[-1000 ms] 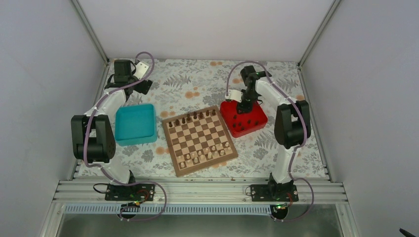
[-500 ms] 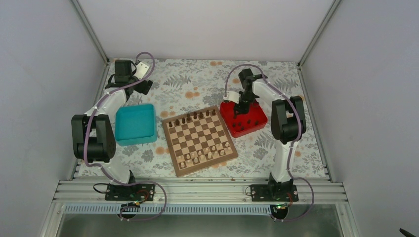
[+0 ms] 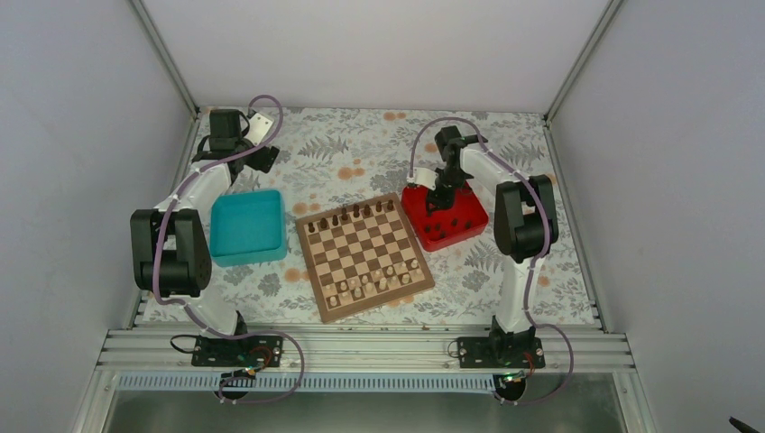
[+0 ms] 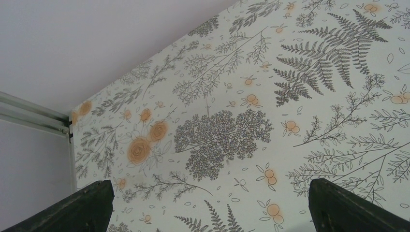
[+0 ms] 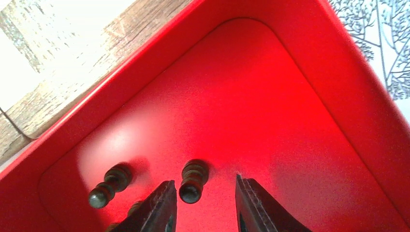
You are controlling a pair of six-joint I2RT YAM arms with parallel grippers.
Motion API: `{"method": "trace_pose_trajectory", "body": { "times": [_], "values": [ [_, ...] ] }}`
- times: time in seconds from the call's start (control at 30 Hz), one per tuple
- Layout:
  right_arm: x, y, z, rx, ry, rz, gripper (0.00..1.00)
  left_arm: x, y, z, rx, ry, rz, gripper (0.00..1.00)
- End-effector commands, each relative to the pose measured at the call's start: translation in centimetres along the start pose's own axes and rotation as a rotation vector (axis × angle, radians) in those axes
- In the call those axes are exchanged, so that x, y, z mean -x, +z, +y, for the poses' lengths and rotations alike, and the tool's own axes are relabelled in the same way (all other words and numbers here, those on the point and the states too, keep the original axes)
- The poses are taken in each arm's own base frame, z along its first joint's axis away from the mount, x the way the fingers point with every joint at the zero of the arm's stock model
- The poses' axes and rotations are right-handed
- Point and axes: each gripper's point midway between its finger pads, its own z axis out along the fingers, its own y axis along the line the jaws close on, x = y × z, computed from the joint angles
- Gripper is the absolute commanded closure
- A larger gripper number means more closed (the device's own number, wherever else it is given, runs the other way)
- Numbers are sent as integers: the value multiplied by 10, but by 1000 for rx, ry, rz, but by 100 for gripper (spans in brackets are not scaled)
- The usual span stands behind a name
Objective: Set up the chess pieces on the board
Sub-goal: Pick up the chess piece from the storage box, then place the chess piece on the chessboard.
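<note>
your right gripper (image 5: 204,194), jaws half-open, straddles the small dark brown wooden chess piece (image 5: 193,180) standing upright between them in the red plastic tray (image 5: 338,72), not yet touched.

The right gripper (image 3: 441,200) hangs inside the glossy red plastic tray (image 3: 480,219), just right of the square chequered wooden chessboard (image 3: 364,257).

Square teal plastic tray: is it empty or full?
Empty. In the top view, the teal tray shows only its bare floor, nothing inside.
</note>
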Motion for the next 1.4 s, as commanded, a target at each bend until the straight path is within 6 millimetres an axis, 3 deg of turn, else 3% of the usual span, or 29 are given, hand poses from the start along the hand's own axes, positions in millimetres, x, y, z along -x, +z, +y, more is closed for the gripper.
{"method": "trace_pose_trajectory", "body": {
  "times": [0.0, 0.53, 0.7, 0.9, 1.0, 1.13, 1.27, 1.37],
  "values": [
    [4, -2, 7, 33, 7, -10, 66, 4, -1, 1, 11, 10, -17, 0],
    [-1, 22, 5, 65, 24, 10, 70, 2, -1, 0, 10, 10, -15, 0],
    [2, 14, 2, 40, 23, 2, 86, 2, -1, 0, 8, 9, -16, 0],
    [8, -21, -2, -34, 13, 15, 93, 4, -4, -1, 5, 8, -28, 0],
    [23, -42, 2, -75, -17, 23, 93, 7, -6, -2, -3, 7, -39, 0],
    [57, -69, 12, -129, -81, 17, 93, 12, -10, -1, -3, 4, -53, 0],
    [112, -87, 38, -150, -187, -26, 93, 17, -13, 3, 7, -3, -56, 0],
    [153, -86, 68, -138, -283, -55, 93, 20, -17, 3, 5, -4, -68, 0]
  ]
}}
